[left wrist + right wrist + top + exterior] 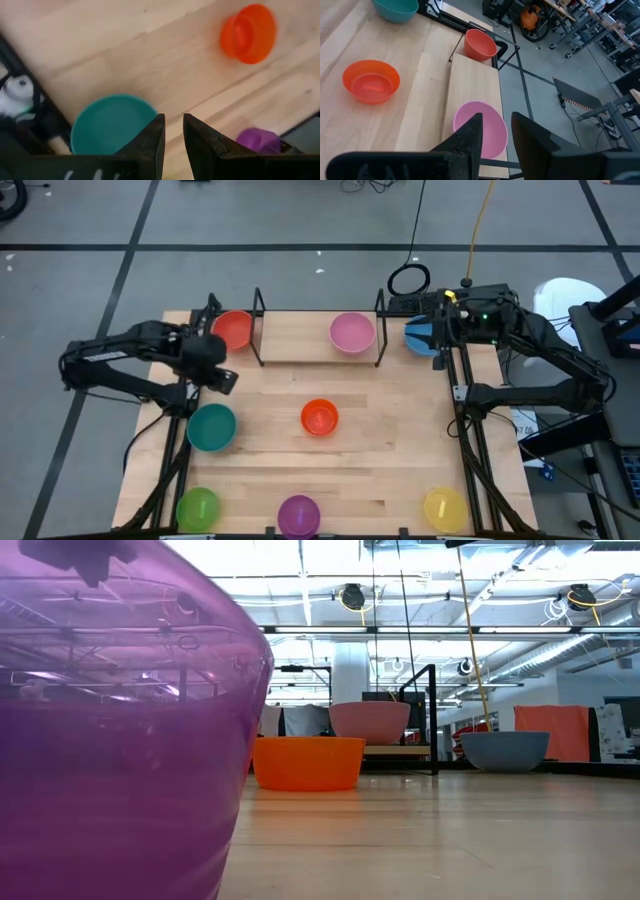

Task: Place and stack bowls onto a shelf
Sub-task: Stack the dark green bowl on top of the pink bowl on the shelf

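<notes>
The shelf (300, 340) stands along the table's far edge, and a pink bowl (352, 332) rests upright on its board. A red bowl (233, 329) sits on the table off the shelf's left end, a blue bowl (420, 335) off its right end. An orange bowl (319, 417) is mid-table, a teal bowl (211, 427) to its left. Green (197, 508), purple (298, 515) and yellow (445, 508) bowls line the near edge. My left gripper (224, 378) hangs open above the table, between the red and teal bowls, pointing steeply down. My right gripper (438, 345) is open over the blue bowl.
Black frame rails (470, 450) run down both sides of the table. The shelf's upright rods (258, 330) stand at each end of its board. Bare wood lies between the shelf and the orange bowl. The purple bowl (110, 730) fills the left of the low view.
</notes>
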